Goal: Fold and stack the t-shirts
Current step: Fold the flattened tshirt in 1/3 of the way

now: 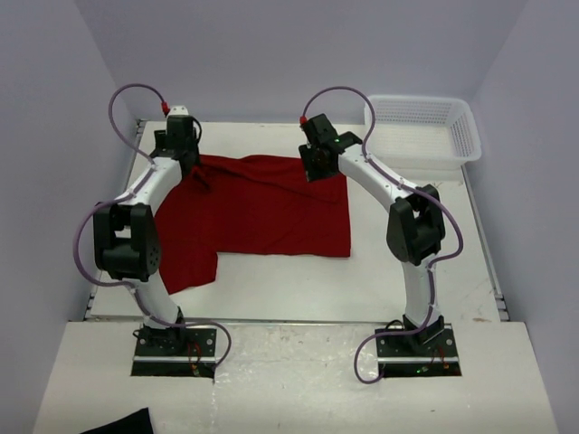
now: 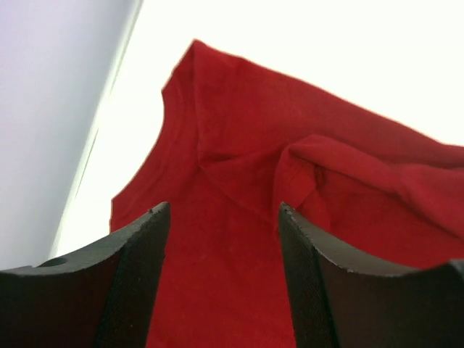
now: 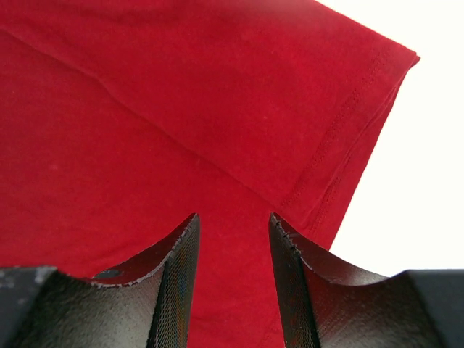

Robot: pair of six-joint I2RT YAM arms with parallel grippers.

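The dark red t-shirt lies on the white table, its upper part folded over and one sleeve reaching toward the near left. My left gripper hangs over the shirt's far left corner. In the left wrist view its jaws stand open above wrinkled red cloth, holding nothing. My right gripper hovers at the shirt's far right corner. Seen from the right wrist, its jaws are open too, over flat cloth near a stitched hem.
A white mesh basket stands at the far right of the table. A black cloth scrap lies on the near ledge at the bottom left. Purple-grey walls close in the far and left sides.
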